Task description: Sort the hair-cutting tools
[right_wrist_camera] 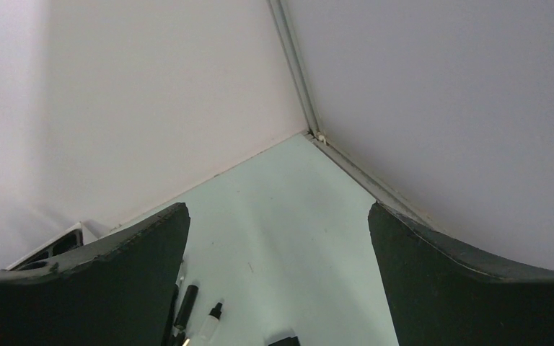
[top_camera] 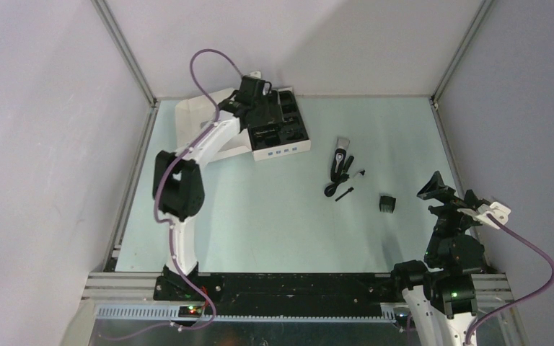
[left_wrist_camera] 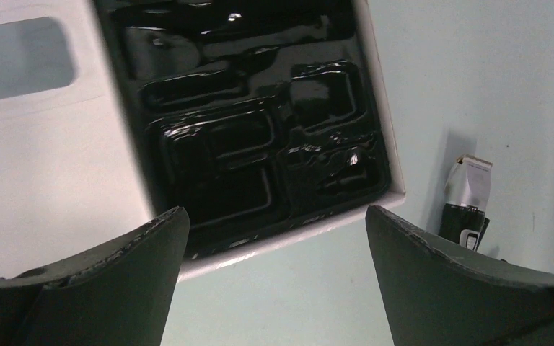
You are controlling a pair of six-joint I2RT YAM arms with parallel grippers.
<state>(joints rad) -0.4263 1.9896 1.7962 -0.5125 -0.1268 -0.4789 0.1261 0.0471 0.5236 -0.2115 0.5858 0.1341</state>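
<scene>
The silver-and-black clipper [top_camera: 341,152] lies on the table right of centre, and its head shows in the left wrist view [left_wrist_camera: 467,189]. The black coiled cord [top_camera: 334,182] lies beside it, with the thin black brush [top_camera: 344,193] just below. The small black comb attachment [top_camera: 387,203] sits apart to the right; its top edge shows in the right wrist view [right_wrist_camera: 283,339]. My left gripper [top_camera: 265,115] [left_wrist_camera: 274,216] is open and empty above the near edge of the black tray [left_wrist_camera: 187,94]. My right gripper [top_camera: 443,193] [right_wrist_camera: 278,209] is open and empty, raised at the right.
The white box [top_camera: 283,152] holding the black tray stands at the back left, its lid [left_wrist_camera: 36,158] open to the left. A small white bottle with a black cap [right_wrist_camera: 208,324] lies by the tools. Enclosure walls and frame rails [right_wrist_camera: 299,72] ring the table.
</scene>
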